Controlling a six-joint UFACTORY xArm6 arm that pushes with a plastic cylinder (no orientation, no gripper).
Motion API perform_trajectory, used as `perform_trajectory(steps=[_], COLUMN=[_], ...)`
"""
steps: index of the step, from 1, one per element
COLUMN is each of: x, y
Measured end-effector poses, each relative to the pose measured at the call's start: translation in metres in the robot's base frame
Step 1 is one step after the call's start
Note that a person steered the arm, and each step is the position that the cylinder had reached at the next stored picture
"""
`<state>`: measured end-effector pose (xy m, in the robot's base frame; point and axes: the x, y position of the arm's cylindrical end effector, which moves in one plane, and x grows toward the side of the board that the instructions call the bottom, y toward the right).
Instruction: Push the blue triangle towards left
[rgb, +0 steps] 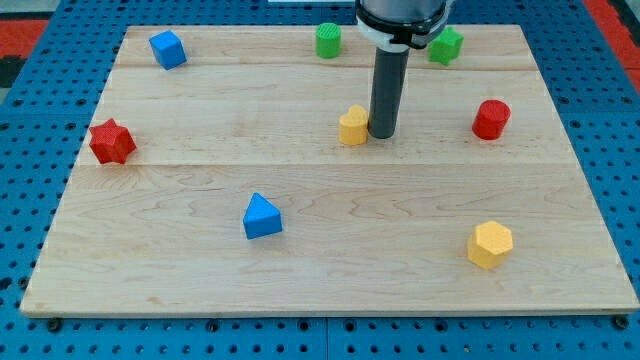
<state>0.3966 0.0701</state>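
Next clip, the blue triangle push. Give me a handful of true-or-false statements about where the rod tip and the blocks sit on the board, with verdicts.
1. My tip is right beside the yellow block near the board's middle. True.
2. My tip touches the blue triangle. False: the triangle lies apart, toward the view's bottom left of the tip.
3. A blue cube sits near the view's top left corner. True.
4. Both red blocks are on the view's right. False: the red star-like block is at the left edge; only the red cylinder is on the right.
5. The yellow hexagon lies at the view's bottom right. True.
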Motion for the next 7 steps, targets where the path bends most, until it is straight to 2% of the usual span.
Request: perform_trajectory(steps=[2, 3, 4, 5, 6, 7], x=[0.022, 0.052, 0.068, 0.077, 0.1, 0.143], y=[-0.012, -0.045, -0.102, -0.101, -0.045, -0.135])
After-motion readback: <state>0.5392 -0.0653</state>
